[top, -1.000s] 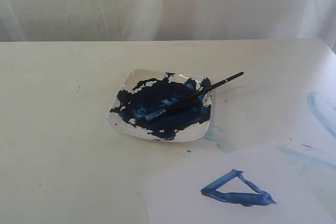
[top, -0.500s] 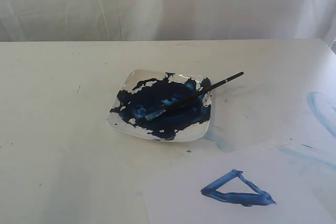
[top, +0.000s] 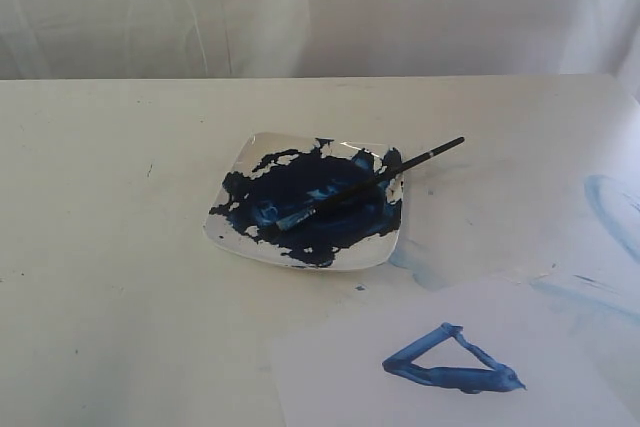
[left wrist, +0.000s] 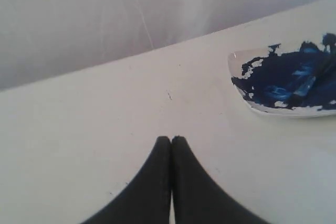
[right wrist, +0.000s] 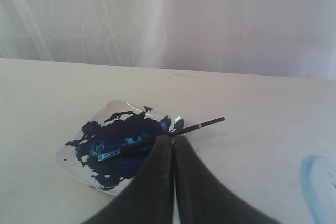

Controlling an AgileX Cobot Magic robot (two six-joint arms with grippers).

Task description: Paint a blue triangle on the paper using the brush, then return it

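The black-handled brush (top: 372, 182) lies across the white plate (top: 232, 239), bristles in the dark-blue paint blotch (top: 310, 207), handle end sticking out past the plate's far right rim. A dark-blue triangle (top: 450, 362) sits on the white paper (top: 340, 377) at the front right. Neither arm shows in the exterior view. My left gripper (left wrist: 171, 139) is shut and empty over bare table, the plate (left wrist: 239, 64) off to its side. My right gripper (right wrist: 173, 138) is shut and empty, held back from the brush (right wrist: 205, 124), which rests on the plate (right wrist: 68, 158).
Pale blue smears (top: 610, 202) mark the table at the right edge. A white curtain (top: 320, 7) hangs behind the table's far edge. The paper runs off the bottom of the exterior view.
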